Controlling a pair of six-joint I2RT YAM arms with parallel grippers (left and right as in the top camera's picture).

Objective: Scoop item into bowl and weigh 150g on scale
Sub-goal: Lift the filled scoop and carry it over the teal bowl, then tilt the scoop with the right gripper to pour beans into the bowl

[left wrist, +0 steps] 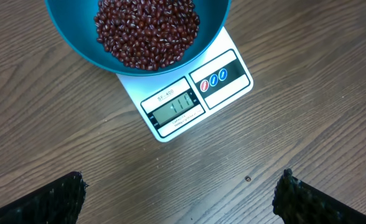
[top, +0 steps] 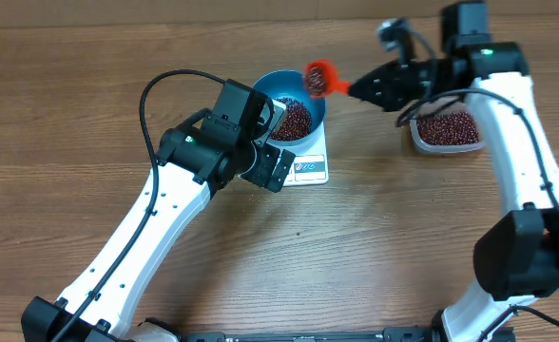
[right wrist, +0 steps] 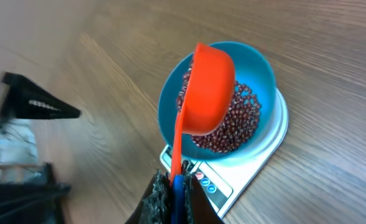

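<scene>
Right gripper (right wrist: 173, 186) jaws pinch the handle of the orange scoop (right wrist: 208, 87), its cup poised over the blue bowl (right wrist: 267, 74) of red beans (left wrist: 147, 31) on the white scale (left wrist: 226, 78). Left gripper (left wrist: 180, 190) hangs wide, empty. Topping-up seems underway; next, tip gently, watching the display (left wrist: 178, 112).
</scene>
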